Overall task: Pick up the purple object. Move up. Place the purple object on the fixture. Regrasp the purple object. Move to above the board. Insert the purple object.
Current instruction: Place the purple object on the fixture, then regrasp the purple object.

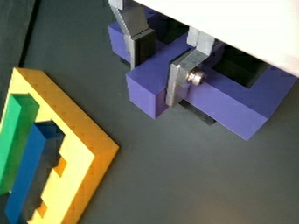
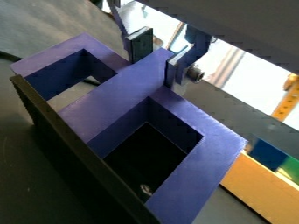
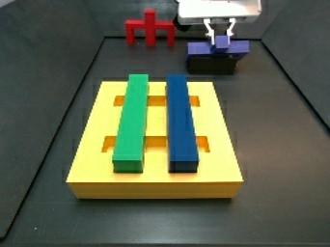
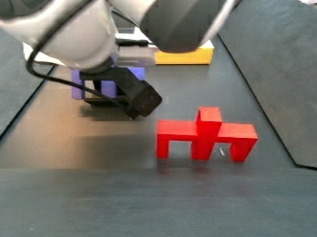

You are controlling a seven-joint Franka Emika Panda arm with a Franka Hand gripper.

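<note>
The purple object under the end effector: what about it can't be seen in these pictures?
- Purple object: in a side view, the end effector covers its top.
- Purple object in the other side view: the arm hides most.
- Fixture: small, dark; recess unreadable.
- Wrist views: both crop the purple object's edges.

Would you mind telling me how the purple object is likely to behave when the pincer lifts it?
The purple object looks rigid and blocky, so probably stiff. Its open hollows suggest it is light for its size. The pincer straddles only a thin rib, and the matte faces seem grippy, though it might pivot slightly.
</note>
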